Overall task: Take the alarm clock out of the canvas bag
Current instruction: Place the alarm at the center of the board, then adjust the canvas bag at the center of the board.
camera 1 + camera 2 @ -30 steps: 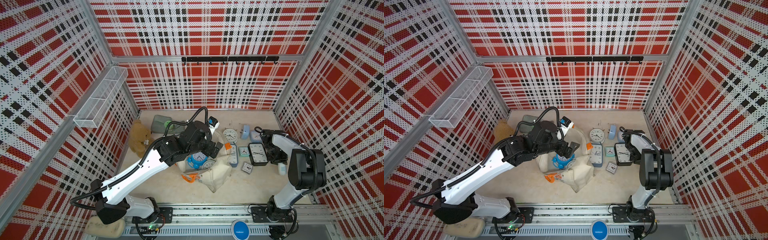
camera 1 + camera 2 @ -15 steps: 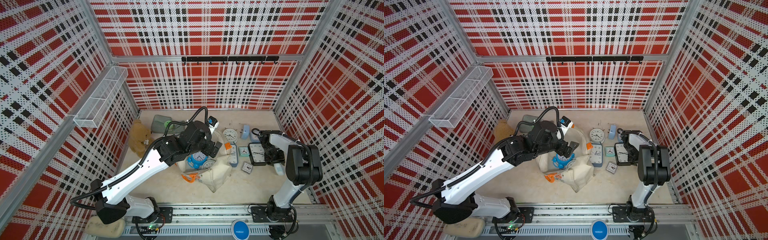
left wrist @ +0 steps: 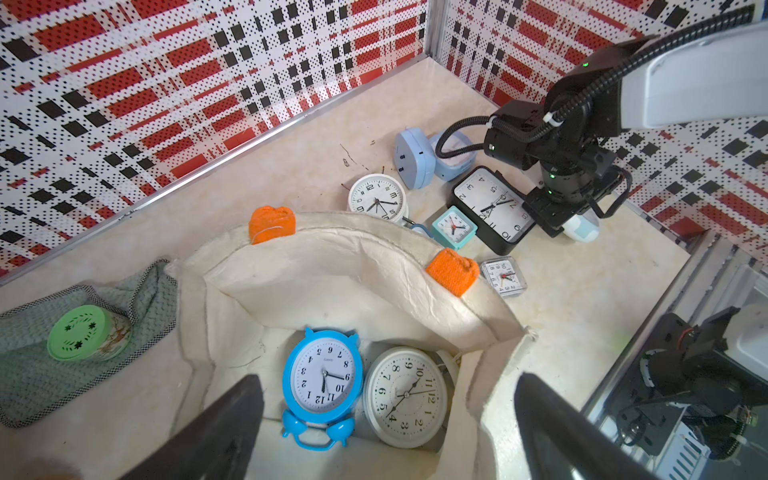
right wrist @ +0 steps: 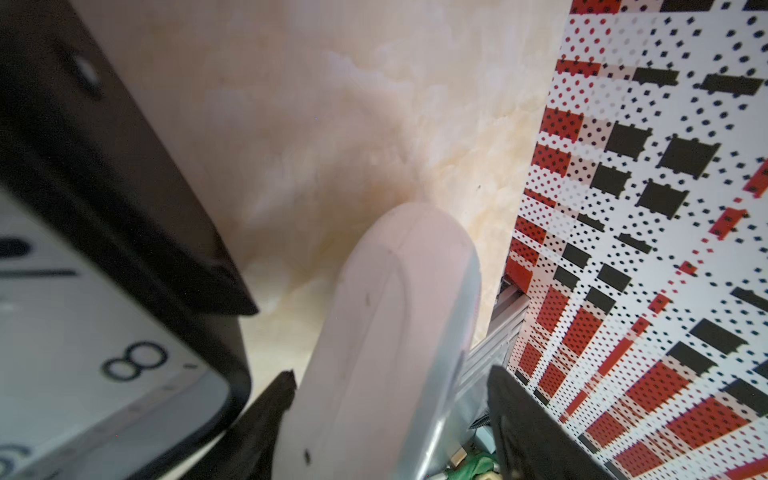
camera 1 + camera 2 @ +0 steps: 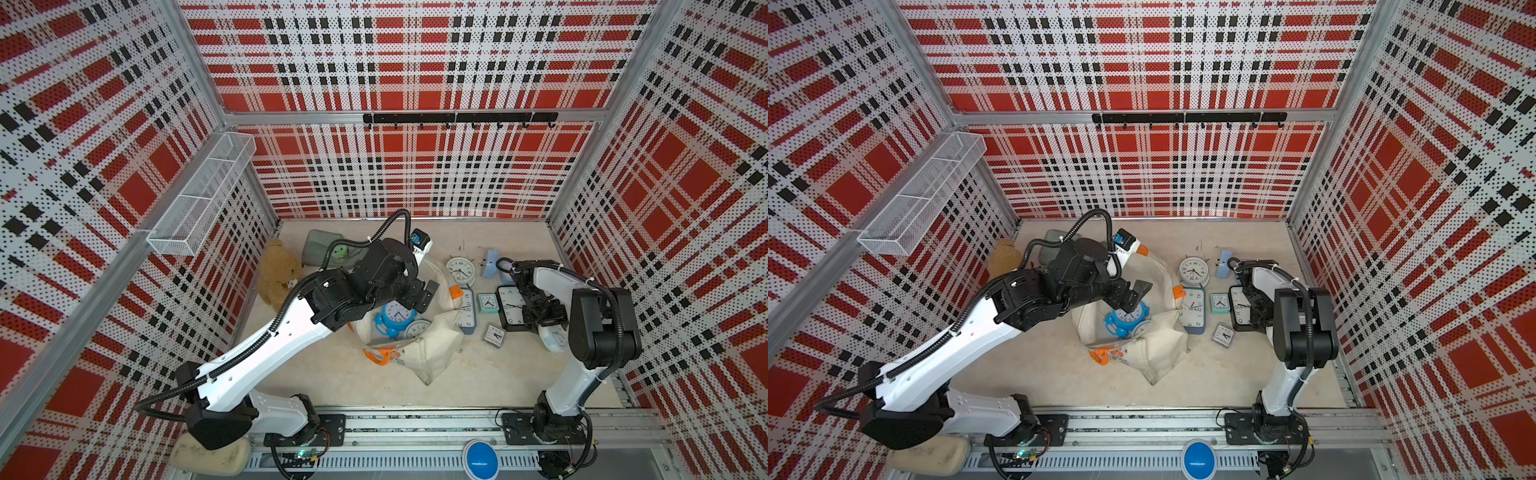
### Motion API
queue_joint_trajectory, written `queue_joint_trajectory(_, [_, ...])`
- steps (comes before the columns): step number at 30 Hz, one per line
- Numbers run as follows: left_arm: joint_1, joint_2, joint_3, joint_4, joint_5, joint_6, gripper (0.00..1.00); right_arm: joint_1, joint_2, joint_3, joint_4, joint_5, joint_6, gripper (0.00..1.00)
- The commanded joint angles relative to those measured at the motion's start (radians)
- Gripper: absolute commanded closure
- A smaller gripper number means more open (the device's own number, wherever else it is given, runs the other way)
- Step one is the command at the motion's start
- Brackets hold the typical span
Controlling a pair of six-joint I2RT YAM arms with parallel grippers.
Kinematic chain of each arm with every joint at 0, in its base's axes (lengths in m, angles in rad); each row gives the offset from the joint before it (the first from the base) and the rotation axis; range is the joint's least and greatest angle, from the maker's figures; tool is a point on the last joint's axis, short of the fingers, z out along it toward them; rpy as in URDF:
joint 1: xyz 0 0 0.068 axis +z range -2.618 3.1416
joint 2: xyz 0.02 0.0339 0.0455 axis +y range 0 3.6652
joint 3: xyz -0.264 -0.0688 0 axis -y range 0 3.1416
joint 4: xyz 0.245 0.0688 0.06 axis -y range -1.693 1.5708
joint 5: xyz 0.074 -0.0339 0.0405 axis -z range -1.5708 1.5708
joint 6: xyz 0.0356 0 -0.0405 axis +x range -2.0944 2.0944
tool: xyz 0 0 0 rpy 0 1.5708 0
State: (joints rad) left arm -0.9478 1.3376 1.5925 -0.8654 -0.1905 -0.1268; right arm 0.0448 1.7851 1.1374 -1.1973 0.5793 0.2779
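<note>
The cream canvas bag [image 5: 432, 353] [image 5: 1158, 353] [image 3: 332, 266] with orange handles lies mid-table, mouth open. Inside it lie a blue twin-bell alarm clock [image 5: 395, 316] [image 5: 1127, 318] [image 3: 322, 374] and a white round clock [image 5: 417, 328] [image 3: 405, 397], both face up. My left gripper [image 5: 419, 301] [image 5: 1133, 297] [image 3: 388, 386] hangs open over the bag's mouth, holding nothing. At the right, my right gripper [image 5: 544, 318] [image 4: 390, 374] stands open around a pale round clock [image 5: 550, 338] [image 4: 386, 332] that rests on edge on the table. There is a gap on one side of that clock.
Right of the bag lie several clocks: a white round one [image 5: 460, 270], a black square one [image 5: 513, 307], a small teal one [image 5: 487, 302] and a tall blue-grey one [image 5: 466, 309]. A teddy bear [image 5: 278, 272] and a grey-green cloth [image 5: 320, 247] sit at the back left.
My right gripper's jaws have widened off the pale clock, and the right arm's elbow has moved only a little. The left arm has hardly moved.
</note>
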Motion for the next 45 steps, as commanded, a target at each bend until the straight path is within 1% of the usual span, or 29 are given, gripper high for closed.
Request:
queue_joint_trajectory(1, [0.007,-0.017,0.042,-0.030,-0.017,0.009,0.03,0.007,-0.016,0.022,0.027,-0.026,0.001,0.20])
queue_joint_trajectory(8, [0.006,-0.007,0.080,-0.061,-0.017,-0.006,0.03,0.007,-0.068,0.030,0.028,-0.050,0.003,0.13])
queue_joint_trajectory(13, [-0.003,0.009,0.120,-0.097,-0.042,-0.012,0.00,0.007,-0.108,0.039,0.016,-0.045,0.000,0.06])
queue_joint_trajectory(17, [-0.012,0.025,0.157,-0.123,-0.070,-0.014,0.01,0.006,-0.171,0.041,0.000,-0.053,-0.002,0.04])
queue_joint_trajectory(22, [-0.016,0.040,0.200,-0.151,-0.095,-0.021,0.00,-0.010,-0.262,0.045,-0.013,-0.097,-0.001,0.01])
queue_joint_trajectory(27, [-0.022,0.051,0.243,-0.183,-0.115,-0.041,0.01,-0.043,-0.360,0.109,-0.024,-0.228,-0.007,0.01])
queue_joint_trajectory(30, [-0.027,0.058,0.268,-0.223,-0.144,-0.066,0.00,-0.043,-0.463,0.193,-0.019,-0.383,-0.037,0.02])
queue_joint_trajectory(33, [-0.029,0.055,0.273,-0.270,-0.158,-0.113,0.01,-0.030,-0.598,0.282,0.015,-0.572,-0.046,0.04])
queue_joint_trajectory(35, [-0.031,0.045,0.255,-0.295,-0.142,-0.151,0.01,0.020,-0.667,0.335,0.039,-0.630,-0.033,0.08])
queue_joint_trajectory(36, [-0.032,0.038,0.234,-0.306,-0.131,-0.185,0.01,0.062,-0.686,0.370,0.037,-0.649,-0.024,0.10])
queue_joint_trajectory(38, [-0.034,0.017,0.163,-0.313,-0.103,-0.265,0.00,0.143,-0.686,0.436,0.009,-0.673,0.000,0.13])
queue_joint_trajectory(40, [-0.034,-0.007,0.060,-0.302,-0.039,-0.359,0.01,0.255,-0.662,0.485,-0.024,-0.649,0.037,0.16])
queue_joint_trajectory(43, [-0.043,-0.049,-0.114,-0.242,0.059,-0.486,0.07,0.442,-0.605,0.520,-0.052,-0.580,0.114,0.19])
queue_joint_trajectory(45, [-0.054,-0.080,-0.227,-0.187,0.102,-0.568,0.12,0.528,-0.547,0.525,-0.075,-0.555,0.190,0.23])
